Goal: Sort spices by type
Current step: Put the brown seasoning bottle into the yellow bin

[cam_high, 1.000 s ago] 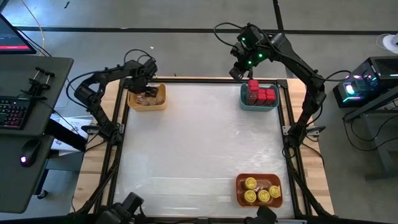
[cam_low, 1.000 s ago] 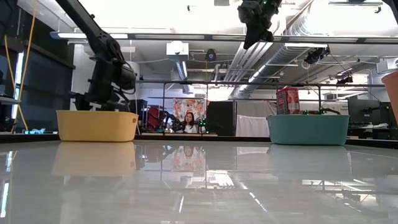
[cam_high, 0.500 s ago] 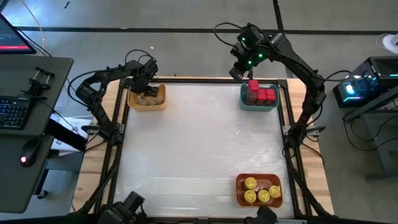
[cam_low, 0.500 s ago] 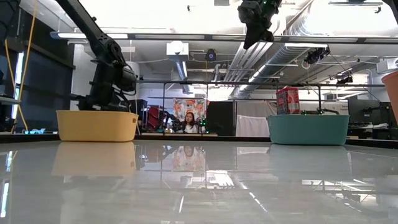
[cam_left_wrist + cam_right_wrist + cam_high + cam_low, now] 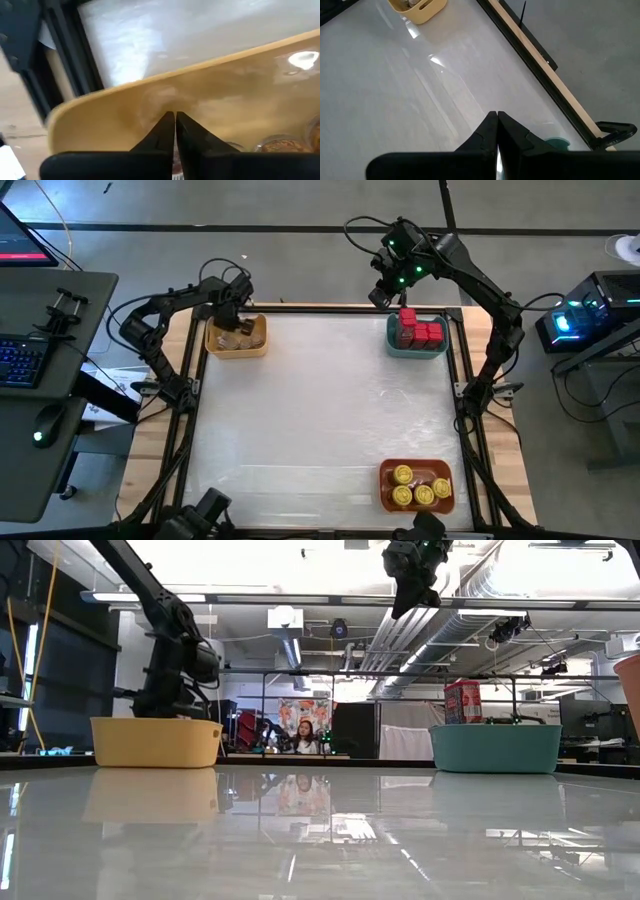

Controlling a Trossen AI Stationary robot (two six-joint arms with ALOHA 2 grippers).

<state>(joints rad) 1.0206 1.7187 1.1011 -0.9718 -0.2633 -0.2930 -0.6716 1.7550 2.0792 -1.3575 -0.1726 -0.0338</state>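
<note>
Sorting looks complete: tan jars (image 5: 240, 338) fill the yellow bin (image 5: 236, 351), red tins (image 5: 420, 332) the teal bin (image 5: 417, 350), yellow-lidded jars (image 5: 417, 488) the orange bin (image 5: 384, 480). Left gripper (image 5: 174, 131) sits inside the yellow bin, jaws closed on nothing. Right gripper (image 5: 497, 131) waits high above the tabletop (image 5: 320, 410), jaws likewise closed and empty.

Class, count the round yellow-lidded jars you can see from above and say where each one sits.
4, all in the orange bin at the table's near right corner: yellow-lidded jars at and. Others could be hidden from view.
</note>
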